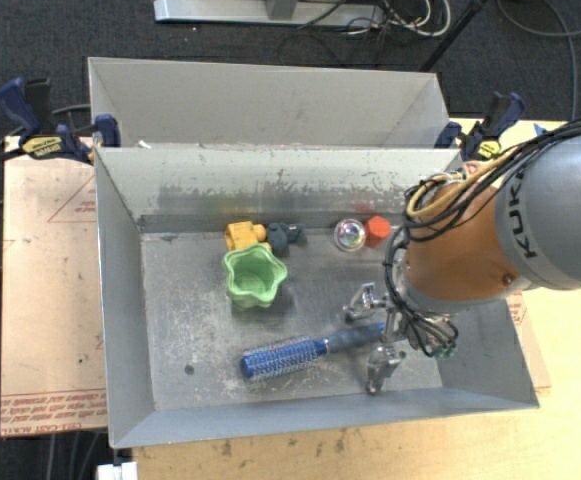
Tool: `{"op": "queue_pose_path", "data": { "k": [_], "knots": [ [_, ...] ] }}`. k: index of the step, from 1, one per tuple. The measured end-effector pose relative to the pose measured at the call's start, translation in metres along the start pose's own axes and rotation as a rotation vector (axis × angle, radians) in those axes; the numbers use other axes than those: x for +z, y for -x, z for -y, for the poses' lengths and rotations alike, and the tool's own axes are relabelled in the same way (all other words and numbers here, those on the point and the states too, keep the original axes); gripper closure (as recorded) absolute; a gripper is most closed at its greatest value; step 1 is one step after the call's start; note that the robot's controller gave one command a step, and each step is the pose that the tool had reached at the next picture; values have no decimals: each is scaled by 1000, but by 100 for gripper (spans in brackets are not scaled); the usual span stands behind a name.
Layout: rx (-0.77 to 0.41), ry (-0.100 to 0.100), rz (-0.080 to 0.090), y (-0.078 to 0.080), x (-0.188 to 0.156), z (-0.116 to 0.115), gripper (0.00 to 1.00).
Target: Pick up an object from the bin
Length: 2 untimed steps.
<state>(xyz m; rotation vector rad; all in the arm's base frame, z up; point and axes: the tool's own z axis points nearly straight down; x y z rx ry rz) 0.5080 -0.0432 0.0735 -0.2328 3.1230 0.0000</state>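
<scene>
Hairbrush (285,358), blue, low on the floor of the bin (185,308), toward 6 o'clock from the floor's middle. Lies flat, close to the 9-to-3 line: bristle head at the 9 o'clock end, dark handle running toward 3 o'clock and tipped slightly toward 2.

Up at about 11 o'clock from the bristle head: green star-rimmed cup (255,276), upright, mouth toward the camera. Just beyond its far rim, a yellow toy (242,235), and beside that a small dark blue-grey piece (286,235). Farther toward 3 o'clock along the back wall: shiny ball (350,234), then an orange piece (377,231) just beside it.

At the handle's 3 o'clock end: hand (372,340), fingers apart, one on the 12 o'clock side of the handle and one on the 6 o'clock side, astride it and square to its long axis. Not clamped yet, as far as can be seen.

Judged from this: next, a plain closing across the handle. Grip far out toward the handle's end, with the head well off at 9 o'clock, so likely to droop on the lift.
</scene>
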Motion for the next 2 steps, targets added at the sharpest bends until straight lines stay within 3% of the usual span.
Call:
{"op": "queue_pose_path", "data": {
  "k": [1,2],
  "knots": [
    [-3,0,-1,0,-2,0,100],
    [-132,-1,-2,9,-155,1,100]
  ]
}}
